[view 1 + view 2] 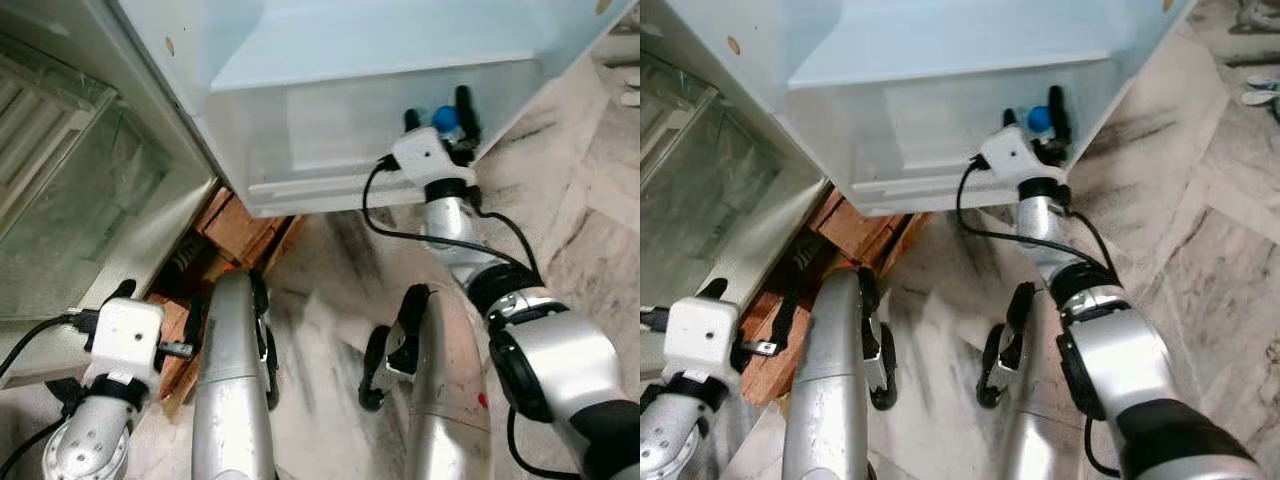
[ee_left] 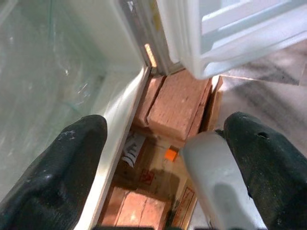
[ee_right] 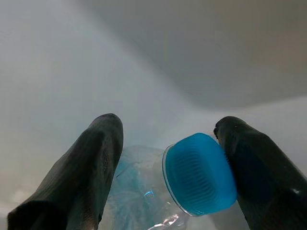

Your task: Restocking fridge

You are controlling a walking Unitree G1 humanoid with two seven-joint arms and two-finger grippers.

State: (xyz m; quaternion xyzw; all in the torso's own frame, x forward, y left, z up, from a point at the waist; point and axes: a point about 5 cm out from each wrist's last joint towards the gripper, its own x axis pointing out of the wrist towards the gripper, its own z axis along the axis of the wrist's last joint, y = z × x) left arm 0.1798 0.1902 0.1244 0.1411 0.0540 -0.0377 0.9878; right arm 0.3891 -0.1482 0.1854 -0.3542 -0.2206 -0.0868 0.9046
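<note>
— Right wrist view: what does the right end effector have between its fingers?
— A clear bottle with a blue cap, fingers open on either side, up in the white fridge door shelf.
— And the left end effector?
— Spread wide, empty, low by the fridge base above wooden blocks.

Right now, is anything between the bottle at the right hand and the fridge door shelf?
Nothing visible. The right hand has its fingers open around the blue-capped bottle already at the door shelf, with only its pale wall ahead.
</note>
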